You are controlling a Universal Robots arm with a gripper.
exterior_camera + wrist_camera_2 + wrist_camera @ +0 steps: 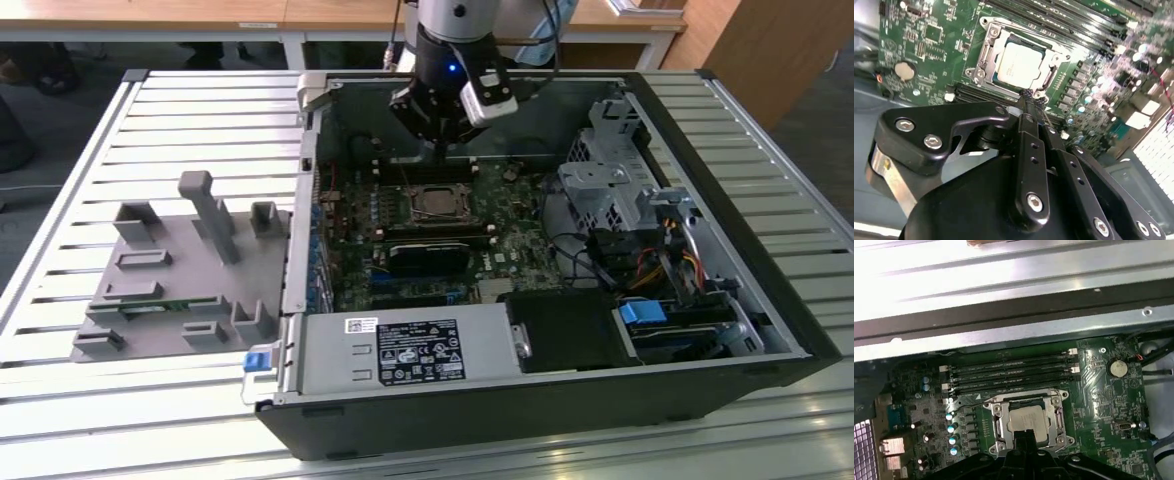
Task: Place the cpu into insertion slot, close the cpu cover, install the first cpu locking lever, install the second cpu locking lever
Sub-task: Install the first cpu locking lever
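Our gripper point(1030, 97) has its 2 fingers pressed together, and we see nothing pinched between them. Its tip hangs just beside one edge of the insertion slot point(412, 205), low over the green board point(929, 45). We cannot tell if the tip touches the metal or stops a tiny bit above it.

We find the cpu point(1021, 62) lying flat inside the slot with its pale top facing up. The cpu cover point(1024, 401) looks to be down over it, because the pale top peeks out through the square window in the shiny frame. So we think 2 of the 4 steps are done (the chip is in and the lid is down), and the step in hand is a locking lever. We cannot make out whether either thin lever is hooked in place.

We think a lever push calls for good aim and a slow, steady press. A lever like that is thin, and the closed tip has to catch it without sliding off. Long black strips point(1009, 372) sit close by the slot, so there is little room to wander.

We see the arm reach down from above into the open computer case point(561, 400). In the exterior view the gripper points almost straight down, leaning a little, and it stands at the slot's far side as that view sees it. A gray holder tray point(174, 290) sits well apart on the exterior view's left, outside the case, on the slatted table point(200, 110).
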